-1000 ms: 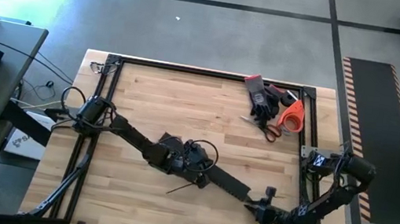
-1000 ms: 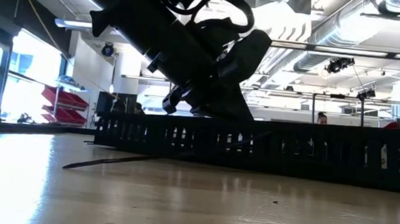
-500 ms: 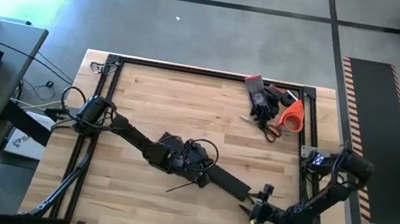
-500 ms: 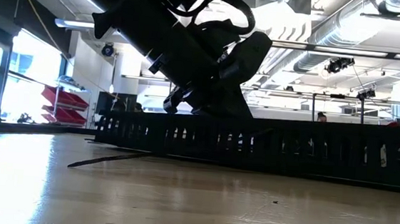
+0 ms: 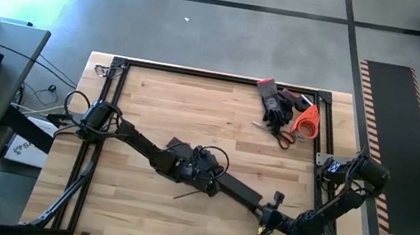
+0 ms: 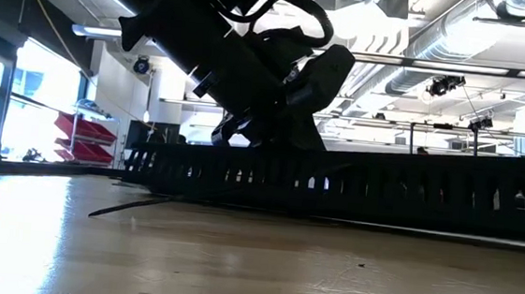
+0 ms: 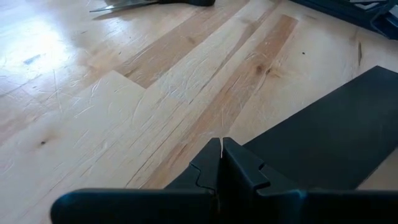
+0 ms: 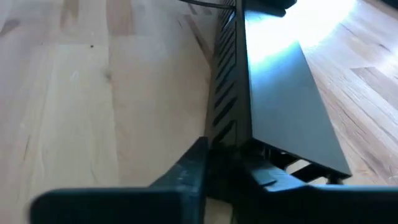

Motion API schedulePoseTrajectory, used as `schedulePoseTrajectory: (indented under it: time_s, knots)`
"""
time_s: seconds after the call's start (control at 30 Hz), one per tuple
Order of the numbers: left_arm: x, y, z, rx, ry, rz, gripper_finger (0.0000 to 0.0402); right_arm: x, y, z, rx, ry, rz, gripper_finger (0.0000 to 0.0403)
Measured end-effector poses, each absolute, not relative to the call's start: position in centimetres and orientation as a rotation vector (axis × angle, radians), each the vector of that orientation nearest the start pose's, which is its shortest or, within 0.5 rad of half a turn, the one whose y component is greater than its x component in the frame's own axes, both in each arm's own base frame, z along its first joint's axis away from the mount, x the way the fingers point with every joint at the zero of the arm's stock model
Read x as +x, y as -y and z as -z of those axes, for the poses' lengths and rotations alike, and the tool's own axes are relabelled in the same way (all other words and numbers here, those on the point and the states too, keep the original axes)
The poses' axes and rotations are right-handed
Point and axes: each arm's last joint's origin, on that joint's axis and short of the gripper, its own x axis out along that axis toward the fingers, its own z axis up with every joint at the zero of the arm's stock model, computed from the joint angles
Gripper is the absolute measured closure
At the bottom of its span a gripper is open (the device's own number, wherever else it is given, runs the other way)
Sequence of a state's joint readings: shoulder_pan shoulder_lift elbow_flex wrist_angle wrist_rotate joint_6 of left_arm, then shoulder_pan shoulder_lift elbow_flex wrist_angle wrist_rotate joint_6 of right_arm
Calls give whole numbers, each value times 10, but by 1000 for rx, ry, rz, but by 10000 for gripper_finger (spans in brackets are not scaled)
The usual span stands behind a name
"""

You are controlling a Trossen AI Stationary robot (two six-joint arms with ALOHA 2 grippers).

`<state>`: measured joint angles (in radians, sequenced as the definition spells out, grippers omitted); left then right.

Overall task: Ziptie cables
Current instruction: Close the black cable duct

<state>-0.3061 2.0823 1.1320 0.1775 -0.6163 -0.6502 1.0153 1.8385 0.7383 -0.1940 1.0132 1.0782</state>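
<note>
A long black slotted duct lies slanting across the middle of the table, and it also shows in the low view. My left gripper is shut at the duct's left end, with the duct's flat cover right beside its fingertips. My right gripper is shut on the duct's right end. A thin dark strip lies flat on the wood near the left gripper. Loose cables show in the high view. My left gripper: I cannot tell whether its shut fingertips touch the duct's cover or only stand beside it. My right gripper holds the duct's near right end between its two fingers, by the slotted side wall. The fingers lie level and along the duct, coming from the table's right. The cover hides the inner finger's place. That end is raised a little off the table.
Dark gloves, scissors and an orange roll lie at the far right corner. A black frame rail runs around the table. Bare wood lies open at the far left and near left.
My right gripper has gone a little toward the table's left edge, still shut on the duct's end. That end of the duct has risen slightly in the low view, while the end at my left gripper has stayed in place.
</note>
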Motion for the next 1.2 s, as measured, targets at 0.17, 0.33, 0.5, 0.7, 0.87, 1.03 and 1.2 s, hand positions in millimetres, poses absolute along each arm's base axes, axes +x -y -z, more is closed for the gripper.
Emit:
schedulePoseTrajectory:
  time_s: [0.17, 0.33, 0.5, 0.7, 0.87, 1.03, 1.2]
  knots:
    - [391, 108, -105, -268, -564, -506, 401, 167, -222, -87, -60, -554, 334, 396]
    - [389, 112, -105, -249, -557, -527, 401, 167, -222, -86, -63, -571, 328, 401]
    - [387, 116, -105, -241, -553, -542, 401, 167, -221, -81, -79, -593, 328, 401]
    - [386, 121, -107, -202, -532, -525, 401, 167, -221, -80, -119, -655, 296, 346]
    - [384, 130, -126, -148, -513, -494, 401, 164, -217, -79, -102, -688, 322, 257]
    - [380, 138, -172, -134, -445, -445, 401, 162, -216, -86, -72, -708, 321, 196]
    - [354, 141, -204, -97, -514, -464, 401, 158, -219, -93, -50, -698, 297, 193]
